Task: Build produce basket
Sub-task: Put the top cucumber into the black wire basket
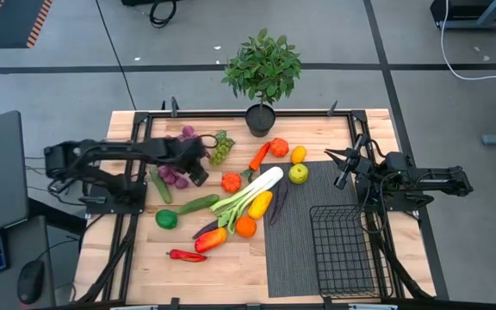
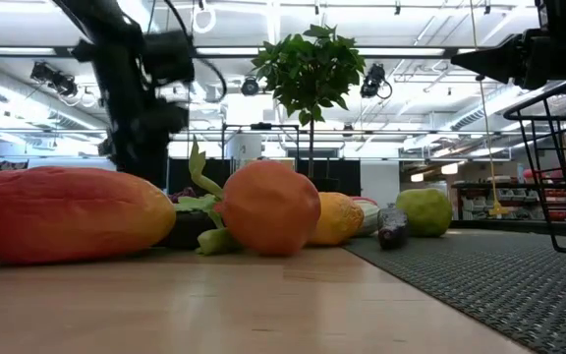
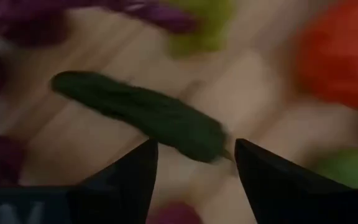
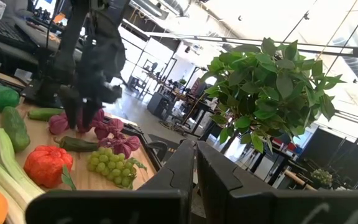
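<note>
The black wire-mesh basket (image 1: 344, 250) stands empty on the dark grey ribbed mat (image 1: 304, 232), well below the right gripper (image 1: 341, 169), whose jaws are pressed together near the table's right edge. The left wrist view shows the left gripper (image 3: 194, 163) with jaws spread, a small dark green cucumber (image 3: 145, 115) lying just beyond its fingertips among purple grapes (image 1: 176, 176). Bare wood lies nearest the table's front-left edge.
</note>
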You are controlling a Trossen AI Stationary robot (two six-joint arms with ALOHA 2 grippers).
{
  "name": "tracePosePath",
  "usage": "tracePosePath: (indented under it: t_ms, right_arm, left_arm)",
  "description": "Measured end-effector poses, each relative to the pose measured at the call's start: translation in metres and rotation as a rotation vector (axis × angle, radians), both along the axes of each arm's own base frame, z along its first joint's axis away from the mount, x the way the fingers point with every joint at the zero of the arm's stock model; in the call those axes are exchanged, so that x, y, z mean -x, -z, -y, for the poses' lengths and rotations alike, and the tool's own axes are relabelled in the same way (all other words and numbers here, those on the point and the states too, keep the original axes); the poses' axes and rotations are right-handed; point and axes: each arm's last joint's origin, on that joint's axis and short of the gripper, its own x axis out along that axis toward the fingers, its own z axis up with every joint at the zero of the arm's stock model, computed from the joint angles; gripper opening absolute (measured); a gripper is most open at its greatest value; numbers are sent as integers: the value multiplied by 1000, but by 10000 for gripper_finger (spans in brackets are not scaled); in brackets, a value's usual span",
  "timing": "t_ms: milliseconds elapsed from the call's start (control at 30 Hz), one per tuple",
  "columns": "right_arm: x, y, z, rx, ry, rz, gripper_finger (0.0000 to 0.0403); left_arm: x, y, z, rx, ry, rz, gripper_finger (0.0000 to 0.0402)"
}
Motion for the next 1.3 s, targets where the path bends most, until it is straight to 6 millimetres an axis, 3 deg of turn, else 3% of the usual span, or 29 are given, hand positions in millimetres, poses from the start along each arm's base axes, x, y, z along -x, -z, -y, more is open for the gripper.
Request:
tracePosePath:
  t_ms: [200,967,1300]
  right_arm:
    - [0,0,0,0,0,0,27]
    - [0,0,0,0,0,0,27]
    - [0,0,0,0,0,1,27]
  left_arm:
    - [-2,15,-8,42,-107,-47,219]
    - [-2,13,-29,140,-437,113,291]
    - [-11,46,-37,173,-510,17,293]
